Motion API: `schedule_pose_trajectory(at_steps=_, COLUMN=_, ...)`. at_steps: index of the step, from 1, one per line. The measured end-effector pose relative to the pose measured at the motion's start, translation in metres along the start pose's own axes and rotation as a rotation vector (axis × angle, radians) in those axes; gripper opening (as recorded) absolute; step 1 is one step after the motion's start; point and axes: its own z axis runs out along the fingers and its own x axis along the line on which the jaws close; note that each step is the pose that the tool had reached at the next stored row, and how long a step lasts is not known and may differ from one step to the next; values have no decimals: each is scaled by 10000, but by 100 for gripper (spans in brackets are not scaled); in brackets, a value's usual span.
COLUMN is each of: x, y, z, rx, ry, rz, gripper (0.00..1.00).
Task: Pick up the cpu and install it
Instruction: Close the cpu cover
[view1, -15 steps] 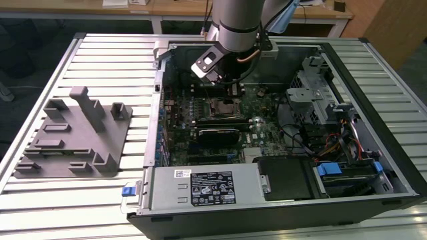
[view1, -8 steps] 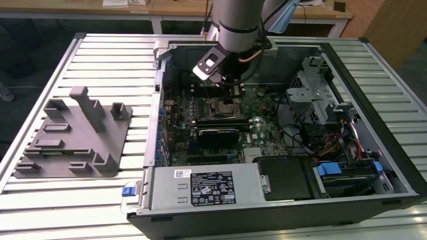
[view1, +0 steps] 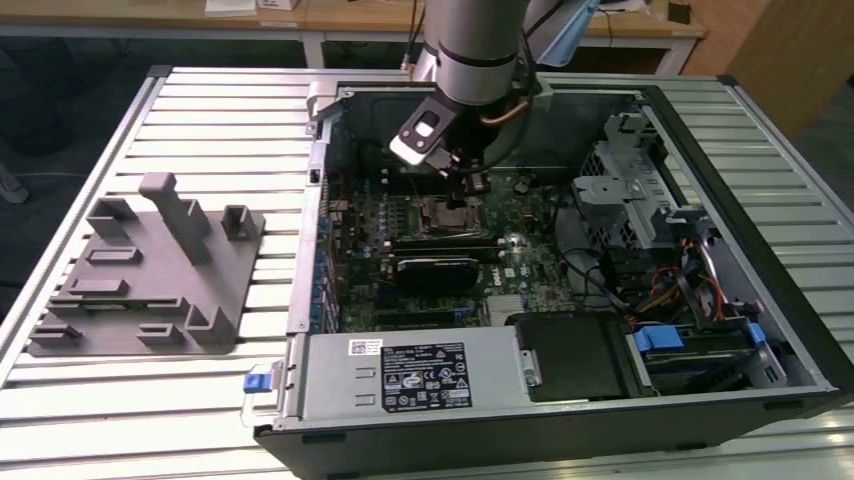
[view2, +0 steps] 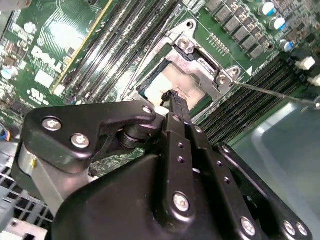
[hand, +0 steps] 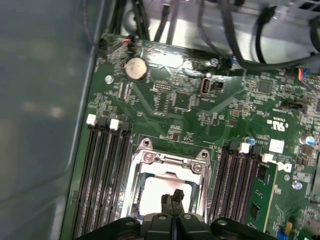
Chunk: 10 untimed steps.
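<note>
gripper (hand: 172, 199), fingers pinched together, over the one cpu (hand: 152, 192) in one socket (hand: 170, 160).

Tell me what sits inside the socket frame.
The cpu lies inside the socket frame, pale top showing. The claw covers part of it; whatever lies beneath is hidden.

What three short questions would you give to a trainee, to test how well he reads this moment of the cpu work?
1. Where is the cpu now?
A. on the slatted table
B. within the socket frame on the motherboard
C. in the drive bay
2. True or false: the fingertips of the gripper are spread wide apart.
3. Fill the gap: in the exterior view, the grey holder block stands on the exterior view's ____ of the computer case.

Key: 1 B; 2 false, they are together, just over the cpu; 3 left.
</note>
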Motion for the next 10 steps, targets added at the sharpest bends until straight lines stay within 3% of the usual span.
schedule_pose_trajectory(at_steps=10, x=0, y=0, z=2, rx=12, ry=6, rz=-1526, gripper=11)
